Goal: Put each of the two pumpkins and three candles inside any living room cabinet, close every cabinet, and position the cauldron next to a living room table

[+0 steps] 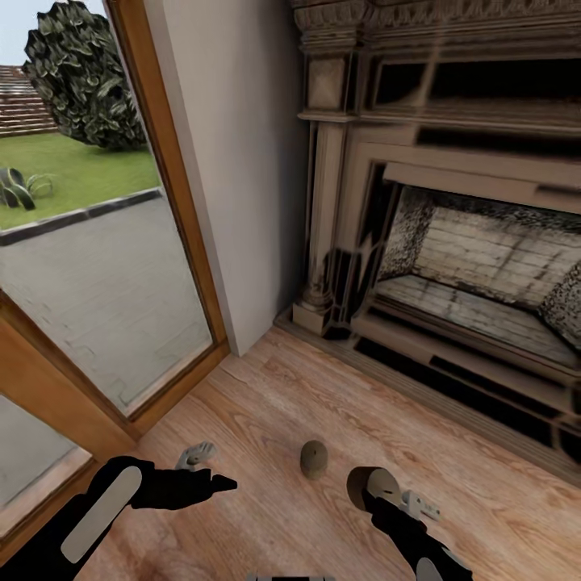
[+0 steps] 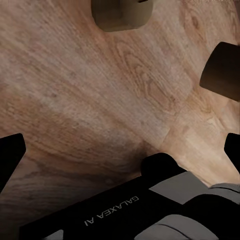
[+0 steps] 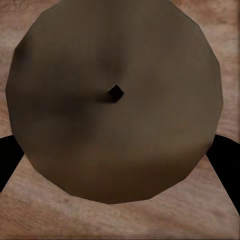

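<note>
The fireplace [image 1: 452,266] stands far right and the glass door [image 1: 89,266] far left, with the plank floor [image 1: 266,403] between them. The risk sits low and near, at my right gripper [image 1: 378,504]. Its two fingers flank a tan candle [image 3: 115,100], which I see end-on, with the wick a black speck at the middle. I cannot tell whether the pads are pressing on it or only standing beside it. If they are only beside it, any lift I try would leave the candle behind or roll it away over the smooth boards. If the hold is off-centre, the round side could squirt out of the grip.

A second candle [image 1: 314,458] stands just left of the first and a little farther off. A careless swing of either arm could knock it over and send it toward the hearth.

My left gripper [image 1: 226,482] is spread wide and holds nothing — it hangs over bare floor, near left.

The candle's face covers the contact points, so those are hidden. The right fingers are cut off at the frame edges. A small grey piece [image 1: 196,454] lies by my left wrist — I cannot tell whether it is part of the arm or loose.
</note>
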`<state>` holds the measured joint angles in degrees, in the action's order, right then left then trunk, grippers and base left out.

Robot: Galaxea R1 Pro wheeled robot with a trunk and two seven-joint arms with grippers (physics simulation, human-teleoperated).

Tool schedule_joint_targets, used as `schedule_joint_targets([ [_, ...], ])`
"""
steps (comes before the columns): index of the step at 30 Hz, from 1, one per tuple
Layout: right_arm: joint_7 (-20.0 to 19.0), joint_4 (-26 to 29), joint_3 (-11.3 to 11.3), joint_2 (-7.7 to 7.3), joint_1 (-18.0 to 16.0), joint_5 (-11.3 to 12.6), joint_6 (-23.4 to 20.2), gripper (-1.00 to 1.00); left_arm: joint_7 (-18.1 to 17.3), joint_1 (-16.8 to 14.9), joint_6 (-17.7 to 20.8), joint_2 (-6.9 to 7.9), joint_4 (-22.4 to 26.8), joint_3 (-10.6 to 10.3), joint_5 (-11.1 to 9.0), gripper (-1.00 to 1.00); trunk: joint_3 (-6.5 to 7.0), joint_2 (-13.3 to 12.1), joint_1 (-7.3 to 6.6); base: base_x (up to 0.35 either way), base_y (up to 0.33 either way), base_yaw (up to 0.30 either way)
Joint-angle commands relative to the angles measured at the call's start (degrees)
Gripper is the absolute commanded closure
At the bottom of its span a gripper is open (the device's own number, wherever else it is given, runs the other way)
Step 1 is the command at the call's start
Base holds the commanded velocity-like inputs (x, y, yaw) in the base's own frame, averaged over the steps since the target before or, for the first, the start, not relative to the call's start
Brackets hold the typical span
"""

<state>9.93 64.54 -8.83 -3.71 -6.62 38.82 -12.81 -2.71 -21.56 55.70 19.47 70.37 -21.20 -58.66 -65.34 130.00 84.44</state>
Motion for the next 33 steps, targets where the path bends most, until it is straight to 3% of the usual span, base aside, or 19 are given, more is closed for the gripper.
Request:
schedule_joint_targets([
  [1, 0.52, 0.08, -0.18, -0.07, -0.01, 0.52, -0.13, 1.0, -0.28, -0.03, 0.1, 0.04, 0.02, -0.07, 0.3, -1.0, 0.14, -0.4, -0.23, 0.0, 0.0, 0.0],
  [9, 0.47, -0.63, 0.17, 0.09, 0.02, 0.88, 0.57, 1.0, -0.28, -0.04, 0.1, 0.04, 0.03, -0.07, 0.3, -1.0, 1.58, -3.61, -1.99, 0.0, 0.0, 0.0],
  [33, 0.36, -0.82, 0.21, 0.06, 0.02, 0.99, 0.49, 1.0, -0.37, -0.03, 0.11, 0.04, 0.29, -0.07, 0.3, -1.0, 1.58, -3.61, -1.99, 0.0, 0.0, -0.249],
])
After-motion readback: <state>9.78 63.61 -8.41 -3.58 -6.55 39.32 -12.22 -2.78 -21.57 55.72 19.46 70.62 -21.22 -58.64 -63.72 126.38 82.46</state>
